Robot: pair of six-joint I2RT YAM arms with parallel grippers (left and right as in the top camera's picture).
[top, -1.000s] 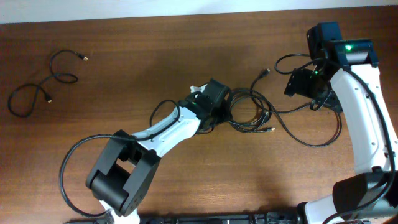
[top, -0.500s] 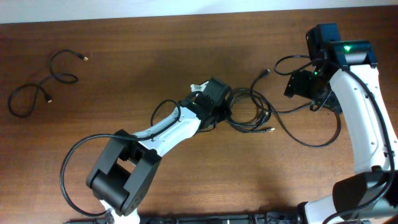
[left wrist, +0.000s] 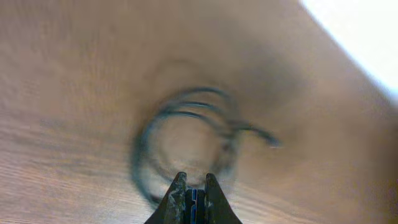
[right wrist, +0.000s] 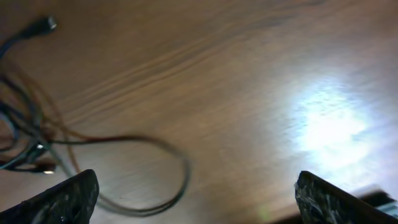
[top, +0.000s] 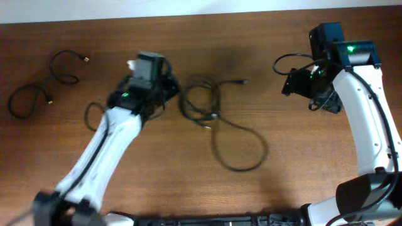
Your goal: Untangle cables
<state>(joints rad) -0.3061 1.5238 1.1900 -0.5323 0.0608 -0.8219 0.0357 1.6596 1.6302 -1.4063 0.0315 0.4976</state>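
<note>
Overhead view, left claw (top: 171, 95) pinched shut on the edge of the cables (top: 202, 105) right in front of it, right claw (top: 290, 83) wide open, holding nothing, cables well away from it

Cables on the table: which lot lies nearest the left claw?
The tangled bundle in the middle, right at the left claw; the other cable lies alone, far off to the left.

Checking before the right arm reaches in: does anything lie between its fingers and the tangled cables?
Nothing visible does. Only bare table separates the open right fingers from the cables; the left fingers are on the far side.
</note>
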